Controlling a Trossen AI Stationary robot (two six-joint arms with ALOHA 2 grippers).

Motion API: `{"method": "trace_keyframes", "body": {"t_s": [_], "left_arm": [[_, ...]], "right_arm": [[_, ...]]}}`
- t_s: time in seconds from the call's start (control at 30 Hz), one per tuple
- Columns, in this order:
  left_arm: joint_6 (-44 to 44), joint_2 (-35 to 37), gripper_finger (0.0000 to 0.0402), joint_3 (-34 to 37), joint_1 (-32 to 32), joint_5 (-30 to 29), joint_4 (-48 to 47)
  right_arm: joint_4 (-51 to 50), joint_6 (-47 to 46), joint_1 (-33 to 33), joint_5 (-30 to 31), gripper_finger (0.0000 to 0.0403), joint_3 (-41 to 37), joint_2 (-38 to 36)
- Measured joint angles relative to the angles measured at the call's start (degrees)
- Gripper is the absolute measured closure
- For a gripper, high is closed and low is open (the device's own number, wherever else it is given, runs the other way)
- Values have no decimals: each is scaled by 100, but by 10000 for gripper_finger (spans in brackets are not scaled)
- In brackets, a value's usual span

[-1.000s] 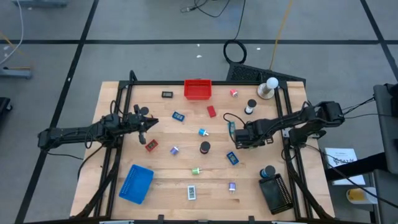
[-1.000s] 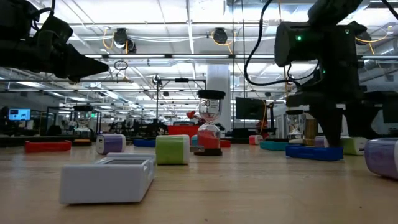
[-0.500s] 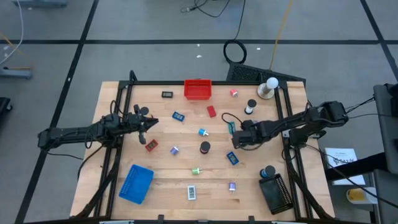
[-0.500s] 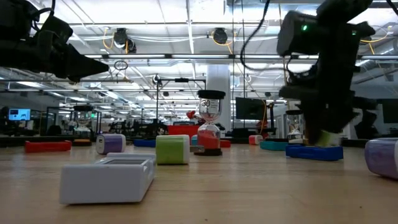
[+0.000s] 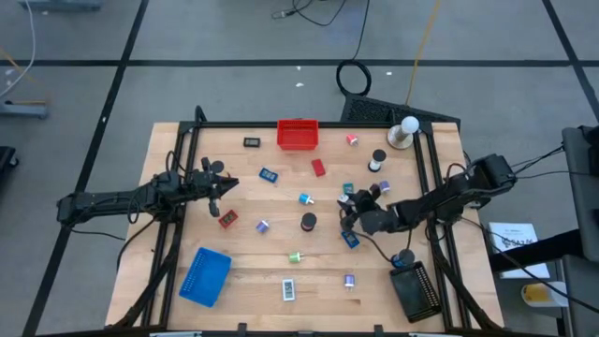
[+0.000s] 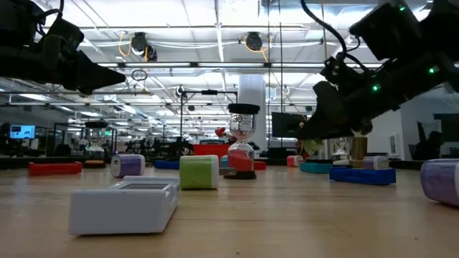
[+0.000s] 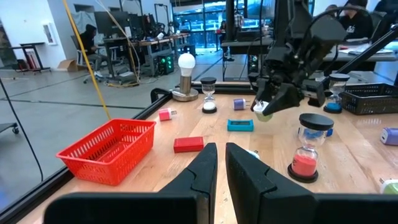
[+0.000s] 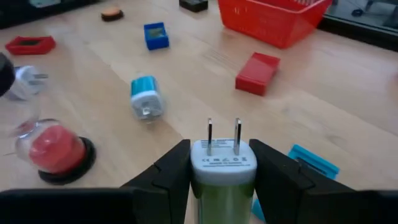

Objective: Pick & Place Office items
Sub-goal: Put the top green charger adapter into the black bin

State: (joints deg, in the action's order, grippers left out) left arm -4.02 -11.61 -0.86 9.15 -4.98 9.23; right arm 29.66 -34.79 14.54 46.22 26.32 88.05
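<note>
— What does the right claw [image 8: 222,171] have?
— It is clamped on a green plug block [image 8: 222,168], up above the wooden surface [image 5: 253,271], near a teal block [image 5: 348,190].
— And the left claw [image 7: 221,168]?
— Its fingers are together, holding nothing, near the red timer [image 7: 109,149].

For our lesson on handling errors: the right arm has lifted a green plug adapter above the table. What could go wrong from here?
1. The right end effector pinches only the green plug adapter's sides; it might slip out.
2. The teal block and red hourglass lie close below; a low swing could knock them.
</note>
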Motion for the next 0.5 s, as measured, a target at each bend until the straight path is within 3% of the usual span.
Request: {"method": "trace_keyframes", "body": {"t_s": [0.2,0.5], "left_arm": [[-1,1,360,1,0,-4,-16],[0,0,360,2,-1,40,-6]], "right_arm": [[370,167,-19,-46,267,-338,-1],[892,742,-204,-769,267,-358,134]]}}
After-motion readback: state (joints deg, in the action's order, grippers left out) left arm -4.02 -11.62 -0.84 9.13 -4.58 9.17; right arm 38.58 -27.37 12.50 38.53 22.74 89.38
